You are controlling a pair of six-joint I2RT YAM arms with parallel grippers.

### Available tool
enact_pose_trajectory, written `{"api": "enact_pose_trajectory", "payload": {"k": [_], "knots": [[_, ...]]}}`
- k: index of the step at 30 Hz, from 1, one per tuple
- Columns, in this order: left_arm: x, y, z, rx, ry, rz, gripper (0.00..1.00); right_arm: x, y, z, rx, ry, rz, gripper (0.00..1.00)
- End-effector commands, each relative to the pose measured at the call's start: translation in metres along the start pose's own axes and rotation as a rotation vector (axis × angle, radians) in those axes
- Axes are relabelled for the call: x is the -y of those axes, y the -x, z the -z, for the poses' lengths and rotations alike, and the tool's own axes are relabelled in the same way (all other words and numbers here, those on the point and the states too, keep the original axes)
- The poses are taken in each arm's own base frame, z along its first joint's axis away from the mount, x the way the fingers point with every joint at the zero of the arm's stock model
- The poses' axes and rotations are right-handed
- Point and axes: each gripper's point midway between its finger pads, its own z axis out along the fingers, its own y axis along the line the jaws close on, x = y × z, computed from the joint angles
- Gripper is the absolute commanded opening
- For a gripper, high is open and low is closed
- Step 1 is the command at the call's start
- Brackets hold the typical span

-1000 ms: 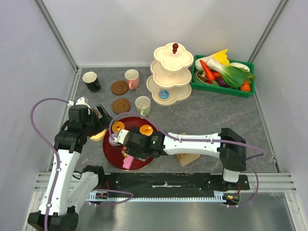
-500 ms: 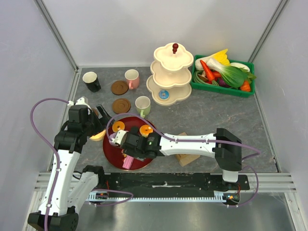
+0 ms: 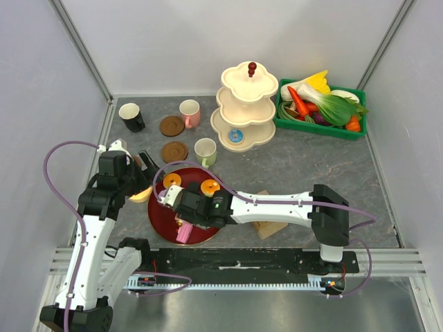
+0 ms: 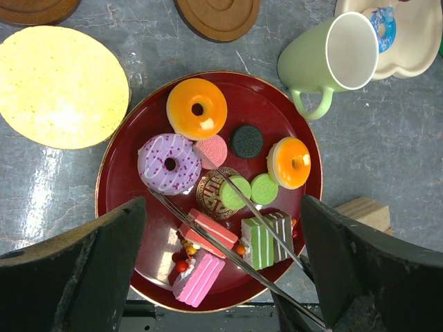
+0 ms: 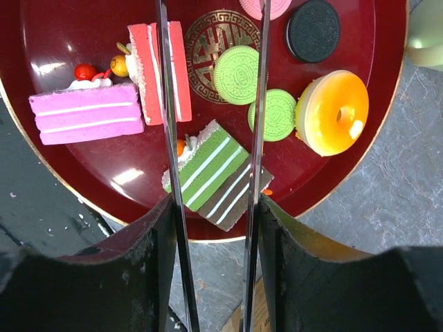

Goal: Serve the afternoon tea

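Among pastries (image 5: pixel 237 75), red tray (image 5: pixel 55 41), illegible gold emblem (image 5: pixel 208 29)

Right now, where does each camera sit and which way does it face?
Top: above and behind the bases, looking down on the table; both arms show whole.
Left wrist: above the tray, looking straight down on it and the green mug; the left gripper's open fingers fill the bottom corners.
Right wrist: low over the tray's near side, looking down at the green cake; the right gripper and the tongs it holds show.
Shared: both wrist views show the tongs and that cake.
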Motion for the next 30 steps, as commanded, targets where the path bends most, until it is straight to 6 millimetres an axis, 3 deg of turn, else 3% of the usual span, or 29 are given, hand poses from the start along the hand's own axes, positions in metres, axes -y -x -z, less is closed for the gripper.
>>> {"api": "enact_pose_trajectory", "payload": {"k": [1, 8, 13, 20, 27, 30], "knots": [[0.002, 0.009, 0.008, 0.031, -0.006, -0.014, 0.98, 0.015, 0.032, 0.042, 0.142, -0.014, -0.089, 0.52], [0.004, 0.009, 0.008, 0.032, -0.011, -0.011, 0.98, 0.035, 0.025, 0.08, 0.192, -0.05, -0.179, 0.5], [0.005, 0.011, 0.007, 0.037, -0.017, -0.007, 0.98, 0.065, 0.004, 0.1, 0.179, -0.18, -0.265, 0.5], [0.004, 0.009, 0.005, 0.03, -0.014, -0.008, 0.98, 0.119, -0.036, 0.097, 0.094, -0.305, -0.437, 0.5], [0.003, 0.007, 0.001, 0.023, -0.008, -0.008, 0.98, 0.178, -0.089, 0.082, -0.007, -0.448, -0.573, 0.49], [0.002, 0.006, -0.001, 0.017, -0.006, -0.006, 0.98, 0.197, -0.103, 0.075, -0.039, -0.498, -0.596, 0.49]]}}
